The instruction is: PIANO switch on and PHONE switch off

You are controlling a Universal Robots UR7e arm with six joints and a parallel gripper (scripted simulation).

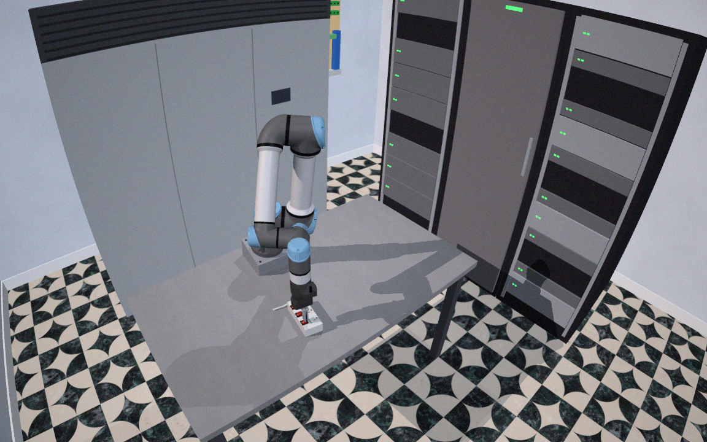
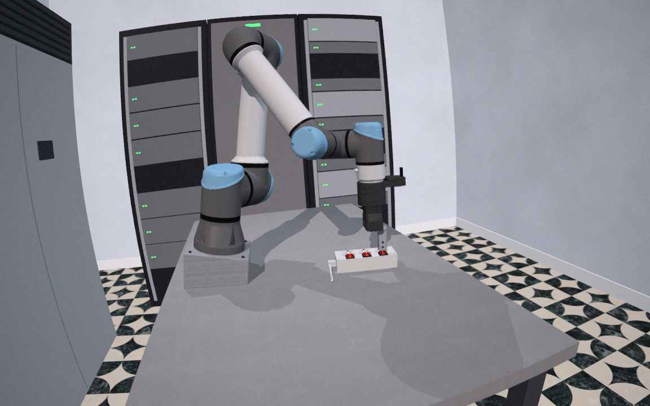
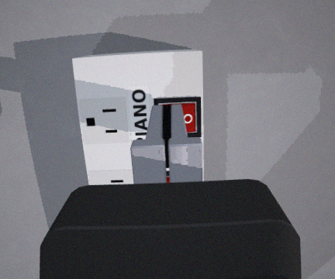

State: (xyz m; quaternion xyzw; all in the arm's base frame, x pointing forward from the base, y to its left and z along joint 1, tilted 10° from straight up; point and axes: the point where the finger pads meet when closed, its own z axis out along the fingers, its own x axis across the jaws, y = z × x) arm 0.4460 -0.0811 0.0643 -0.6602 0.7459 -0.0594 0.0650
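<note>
Server racks (image 2: 163, 126), grey cabinet (image 1: 180, 137), checkered floor (image 1: 510, 384).

Top view: high in room corner, looking steeply down, far off; takes in whole bench (image 1: 224, 341), arm (image 1: 268, 181), cabinet wall, server racks (image 1: 669, 164).

Exterior view: near bench level at far end from racks, facing along bench (image 2: 317, 343) toward arm base (image 2: 196, 282), middling distance.

Wrist view: mounted above tool (image 3: 167, 132), staring straight down, very near; own dark housing fills lower half.

All three share power strip (image 1: 312, 324) (image 2: 363, 262) (image 3: 116, 88) and surrounding bench patch.
</note>
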